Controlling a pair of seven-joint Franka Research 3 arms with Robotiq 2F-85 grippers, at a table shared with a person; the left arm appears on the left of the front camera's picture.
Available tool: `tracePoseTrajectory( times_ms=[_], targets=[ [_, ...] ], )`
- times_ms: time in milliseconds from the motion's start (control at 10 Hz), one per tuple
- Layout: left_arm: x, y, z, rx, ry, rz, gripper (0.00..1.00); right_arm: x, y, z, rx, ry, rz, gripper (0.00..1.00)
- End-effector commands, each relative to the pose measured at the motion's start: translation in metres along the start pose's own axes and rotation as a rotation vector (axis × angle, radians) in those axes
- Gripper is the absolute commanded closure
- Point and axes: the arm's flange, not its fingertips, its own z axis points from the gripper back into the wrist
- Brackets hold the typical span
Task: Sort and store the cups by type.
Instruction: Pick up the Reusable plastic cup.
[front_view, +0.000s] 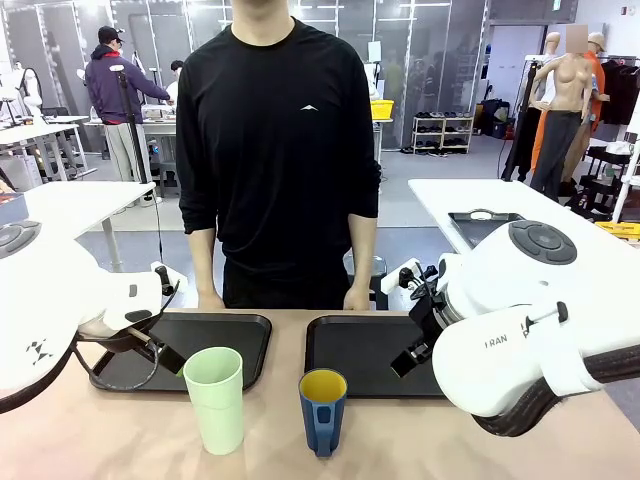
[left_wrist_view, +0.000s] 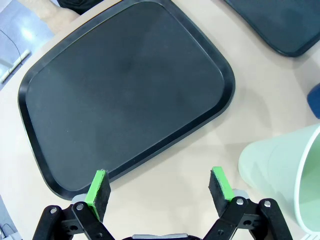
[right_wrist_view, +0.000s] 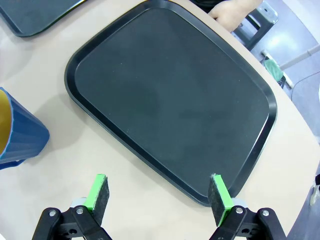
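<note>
With the front camera looking across, the mint-green tumbler and blue mug (yellow inside, handle facing near) stand upright on the near counter. Tumbler is left, mug is right, close but apart. Behind them lie two black trays: left tray beyond the tumbler, right tray beyond the mug. Left tool hangs over the left tray's near edge and right tool over the right tray; I cannot tell their jaws from this angle. Person stands at the far edge, a hand on the counter.

Left wrist: left tool released, green pads wide apart, gripping nothing, at the left tray's near rim. Tumbler sits just beside one pad, not touching.

Right wrist: right tool released, pads spread, holding nothing, one over the right tray's near rim. Mug stands on the counter off to the side, apart from tray and tool.
</note>
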Motion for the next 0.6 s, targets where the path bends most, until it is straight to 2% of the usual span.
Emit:
tracePoseTrajectory(
  times_ms=[0,500],
  targets=[
    [-0.0001,0.0002,0.0,0.0,0.0,0.001,0.0,0.0,-0.0001,0.0,0.001,0.0,-0.003,0.0],
    [-0.0001,0.0002,0.0,0.0,0.0,0.001,0.0,0.0,-0.0001,0.0,0.001,0.0,-0.003,0.0]
  ],
)
